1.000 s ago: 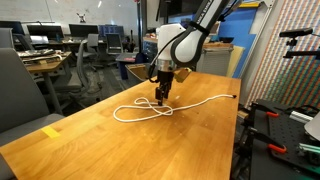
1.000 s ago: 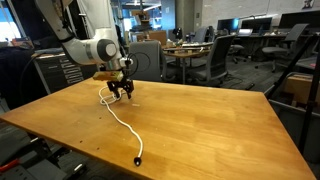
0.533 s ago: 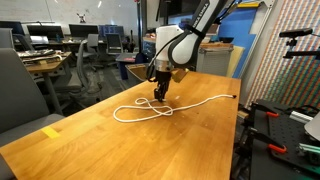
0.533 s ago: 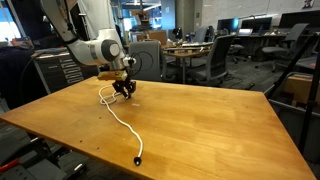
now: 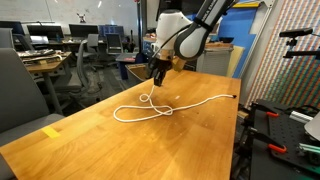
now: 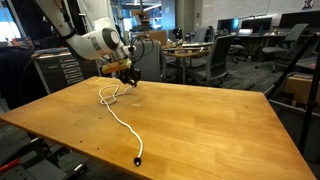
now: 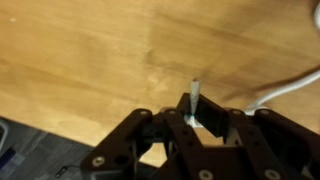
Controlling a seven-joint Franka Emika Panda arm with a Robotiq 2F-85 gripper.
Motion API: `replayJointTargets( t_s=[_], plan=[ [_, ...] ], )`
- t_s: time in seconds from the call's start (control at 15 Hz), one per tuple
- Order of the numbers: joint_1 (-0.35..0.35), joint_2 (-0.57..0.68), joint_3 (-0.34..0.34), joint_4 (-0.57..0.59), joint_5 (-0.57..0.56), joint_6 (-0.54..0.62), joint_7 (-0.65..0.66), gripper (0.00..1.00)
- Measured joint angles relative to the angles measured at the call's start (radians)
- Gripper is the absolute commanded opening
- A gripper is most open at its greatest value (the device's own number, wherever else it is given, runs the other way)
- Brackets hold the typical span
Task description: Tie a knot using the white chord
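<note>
1. End effector (image 7: 190, 118) clamped on white chord (image 7: 193, 92) nr one tip; short stub pokes out past the grip.
2. Rest lies looped on bench (image 5: 120, 150).
3. Judged light, limp, thin; may slip. Best held nr ends.

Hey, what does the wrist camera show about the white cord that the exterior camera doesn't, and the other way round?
Only the wrist view: a short stub of the white chord poking out between the closed fingers of the gripper, so the grip sits close to one end. Only an exterior view: the loop lying on the table, the far dark tip near the table's edge, and the arm. Both: the gripper shut on the chord above the wooden table.
</note>
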Motion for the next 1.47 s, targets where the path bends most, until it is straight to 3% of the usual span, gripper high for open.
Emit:
replayJointTargets(
  t_s=[0.2,0.53,0.8,0.87,1.0,1.13,1.2,1.27,1.33,1.47],
  plan=[
    [0.05,-0.137,-0.12,-0.078,-0.076,0.057,0.116,0.08],
    [0.063,-0.377,-0.277,-0.249,-0.136,0.094,0.274,0.08],
    [0.044,-0.546,-0.425,-0.352,-0.312,0.101,0.452,0.09],
    [0.021,-0.582,-0.459,-0.368,-0.38,0.105,0.505,0.37],
    [-0.049,-0.631,-0.514,-0.384,-0.527,0.127,0.614,0.43],
    [-0.128,-0.632,-0.541,-0.379,-0.666,0.172,0.749,0.59],
    [-0.155,-0.623,-0.542,-0.376,-0.722,0.189,0.815,0.41],
    [-0.164,-0.617,-0.542,-0.378,-0.738,0.191,0.833,0.5],
    [-0.163,-0.615,-0.542,-0.38,-0.737,0.189,0.831,0.82],
    [-0.159,-0.614,-0.54,-0.381,-0.737,0.188,0.831,0.85]
  ],
)
